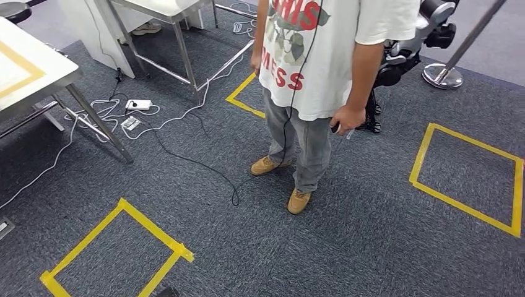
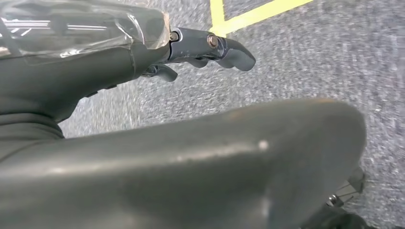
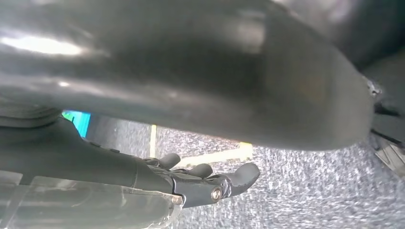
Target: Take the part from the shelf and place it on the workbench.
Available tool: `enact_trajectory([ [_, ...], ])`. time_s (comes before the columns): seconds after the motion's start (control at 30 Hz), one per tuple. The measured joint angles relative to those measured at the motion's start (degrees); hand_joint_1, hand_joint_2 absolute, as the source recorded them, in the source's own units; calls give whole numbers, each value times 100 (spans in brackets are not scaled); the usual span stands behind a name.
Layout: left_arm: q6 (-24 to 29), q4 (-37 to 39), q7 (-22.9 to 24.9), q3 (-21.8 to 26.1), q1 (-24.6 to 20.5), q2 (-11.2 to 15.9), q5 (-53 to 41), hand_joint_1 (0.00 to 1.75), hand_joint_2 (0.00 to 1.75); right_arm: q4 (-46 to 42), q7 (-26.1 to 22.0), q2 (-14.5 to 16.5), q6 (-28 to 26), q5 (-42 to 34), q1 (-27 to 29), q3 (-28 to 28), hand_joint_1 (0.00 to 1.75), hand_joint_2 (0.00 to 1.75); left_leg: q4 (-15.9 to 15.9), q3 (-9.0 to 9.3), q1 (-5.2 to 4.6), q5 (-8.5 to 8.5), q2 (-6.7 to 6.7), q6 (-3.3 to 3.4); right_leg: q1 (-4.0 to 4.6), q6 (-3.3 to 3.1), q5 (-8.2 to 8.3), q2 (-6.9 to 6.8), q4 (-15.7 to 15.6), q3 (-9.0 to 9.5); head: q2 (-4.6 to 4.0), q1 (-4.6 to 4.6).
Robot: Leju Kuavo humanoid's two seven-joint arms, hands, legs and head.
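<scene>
My left hand (image 2: 210, 50) hangs over grey carpet beside a strip of yellow tape, its dark fingers stretched out with nothing in them. My right hand (image 3: 215, 183) also hangs above the carpet, fingers apart and holding nothing. A white-topped table (image 1: 28, 68) with a yellow tape outline and metal legs stands at the far left of the head view. No part lies in either hand.
A person in a white T-shirt (image 1: 322, 55) stands in the middle, holding a small dark device (image 1: 339, 127). Cables (image 1: 186, 158) trail over the carpet. Yellow tape squares (image 1: 117, 247) (image 1: 470, 179) mark the floor. A metal table (image 1: 173, 15), dark equipment (image 1: 408, 49) and a stanchion base (image 1: 442, 75) stand behind.
</scene>
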Motion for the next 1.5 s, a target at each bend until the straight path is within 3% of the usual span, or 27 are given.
enact_trajectory([
  [0.03, 0, -5, 0, -2, -5, 5, 0, 0, 0, -1, -1, 2, 0, 1, -6, -4, 0, 0, 32, -1, -7, -23, 55, -48, 19, -57, 7, -33, -59, 32, 0, -3],
  [0.1, -2, -14, 1, -11, -21, -5, 0, 0, 0, 2, -1, -7, 0, 2, 6, -13, 0, 0, 52, 12, 9, -39, 150, -118, 43, -174, 31, 86, -29, -10, 0, -8],
  [0.13, -2, -18, 1, -16, -30, -11, 0, 0, 0, 3, -1, -12, -1, 2, 18, -17, 0, 0, 85, 9, 33, -79, 101, -151, 37, -217, 48, 149, -36, -26, 0, -11],
  [0.2, 0, -24, -1, -26, -32, -17, 7, 0, 0, 5, 0, -16, -1, 4, 30, -22, 0, 0, 415, -117, 80, -359, -219, -198, 20, -296, 94, 279, -50, -51, 0, -15],
  [0.27, -4, -23, -3, -32, -9, -15, 34, 0, 0, 5, 0, -15, -1, 7, 23, -27, 0, 0, 1168, -440, 97, -815, -554, -207, 50, -355, 132, 419, -47, -97, 0, -18],
  [0.33, -8, -22, -4, -52, 14, -12, 83, 0, 0, 5, -1, -12, -1, 12, 25, -30, 0, 0, 1726, -688, 90, -1009, -631, -174, 105, -394, 166, 584, -43, -138, 0, -17],
  [0.37, -9, -23, -3, -69, 19, -12, 117, 0, 0, 5, -1, -11, -1, 17, 32, -31, 0, 0, 1700, -668, 84, -933, -643, -139, 128, -401, 181, 670, -42, -148, 0, -17],
  [0.4, -9, -24, 1, -90, 21, -11, 155, 0, 0, 5, -1, -10, -1, 24, 36, -32, 0, 0, 1445, -534, 73, -758, -674, -93, 146, -404, 198, 758, -41, -152, 0, -16],
  [0.47, -4, -24, 13, -135, 21, 2, 232, 0, 0, 5, -1, 4, -1, 39, 34, -36, 0, 0, 663, -131, 47, -393, -902, 25, 162, -383, 232, 916, -44, -156, 0, -11],
  [0.53, -4, -25, 27, -181, 22, 21, 289, 0, 0, 5, -2, 24, -1, 48, 23, -41, 0, 0, 213, 81, 15, -259, -1109, 117, 141, -329, 276, 1046, -47, -189, 0, -19],
  [0.57, -7, -27, 40, -209, 21, 32, 304, 0, 0, 5, -4, 35, -1, 49, 25, -44, 0, 0, 174, 90, -2, -269, -1124, 146, 120, -288, 305, 1107, -56, -212, 0, -25],
  [0.63, -17, -46, 70, -284, 13, 35, 320, 0, 0, 7, -21, 43, 0, 33, 62, -57, 0, 0, 65, 118, -25, -183, -982, 191, 103, -219, 359, 1164, -80, -258, 0, -39],
  [0.7, -32, -70, 108, -387, 9, 28, 357, 0, 0, 10, -63, 45, 8, 7, 95, -76, 0, 0, -114, 167, -16, -56, -824, 235, 132, -236, 236, 884, 145, -407, 0, -26],
  [0.77, -45, -79, 145, -503, 27, 22, 436, 0, 0, 13, -98, 39, 23, -15, 99, -94, 0, 0, -190, 165, -20, 8, -639, 246, 131, -285, -105, 538, 826, -731, 0, -19],
  [0.83, -53, -79, 168, -612, 47, 22, 508, 0, 0, 17, -108, 35, 33, -30, 119, -110, 0, 0, -180, 130, -31, 20, -430, 228, 87, -236, -349, 431, 1453, -984, 0, -21],
  [0.87, -56, -79, 173, -655, 49, 20, 526, 0, 0, 19, -109, 34, 36, -33, 136, -119, 0, 0, -170, 116, -31, 19, -334, 213, 61, -177, -357, 400, 1488, -959, 0, -21],
  [0.93, -58, -79, 175, -726, 48, 14, 539, 0, 0, 24, -110, 30, 37, -34, 160, -137, 0, 0, -120, 94, -17, -4, -160, 159, 14, -34, -168, 260, 854, -533, 0, -19],
  [0.97, -59, -81, 176, -753, 48, 15, 540, 0, 0, 25, -111, 29, 37, -34, 159, -148, 0, 0, -81, 77, -19, -31, -81, 116, 9, -1, -77, 129, 457, -272, 0, -20],
  [1.03, -60, -87, 177, -797, 44, 24, 549, 0, 0, 25, -119, 32, 37, -35, 148, -168, 0, 0, 14, 56, -26, -95, 51, 14, 32, -47, 21, -35, -21, 13, 0, -26],
  [1.13, -52, -120, 180, -851, 25, 20, 596, 0, 0, 32, -131, 29, 40, -37, 163, -181, 0, 0, 60, 70, -1, -134, 161, -107, 64, -212, 45, 103, -46, -26, 0, -27],
  [1.2, -46, -140, 180, -892, 20, 9, 658, 0, 0, 39, -132, 24, 42, -34, 170, -183, 0, 0, 251, 8, 41, -315, -114, -169, 40, -291, 84, 233, -58, -45, 0, -32],
  [1.27, -34, -144, 186, -935, 41, 16, 764, 0, 0, 40, -132, 26, 42, -18, 144, -184, 0, 0, 872, -257, 67, -722, -491, -194, 53, -348, 119, 374, -61, -72, 0, -38],
  [1.33, -13, -143, 192, -976, 72, 31, 894, 0, 0, 40, -122, 33, 46, 23, 118, -182, 0, 0, 1588, -594, 66, -1023, -613, -174, 103, -389, 151, 539, -57, -110, 0, -37],
  [1.37, 0, -143, 193, -998, 80, 35, 960, 0, 0, 40, -110, 35, 54, 47, 114, -182, 0, 0, 1715, -661, 64, -1012, -632, -149, 127, -403, 166, 626, -55, -121, 0, -37],
  [1.4, 14, -143, 193, -1020, 84, 39, 1014, 0, 0, 40, -97, 37, 65, 66, 113, -181, 0, 0, 1602, -612, 59, -880, -654, -113, 147, -407, 180, 709, -55, -125, 0, -36],
  [1.43, 27, -143, 193, -1041, 86, 44, 1056, 0, 0, 40, -85, 39, 75, 81, 110, -180, 0, 0, 1275, -456, 51, -668, -704, -68, 160, -405, 193, 791, -55, -124, 0, -36],
  [1.5, 42, -142, 193, -1075, 88, 63, 1100, 0, 0, 39, -78, 51, 85, 95, 91, -180, 0, 0, 511, -86, 31, -327, -959, 34, 168, -379, 229, 932, -58, -128, 0, -32],
])
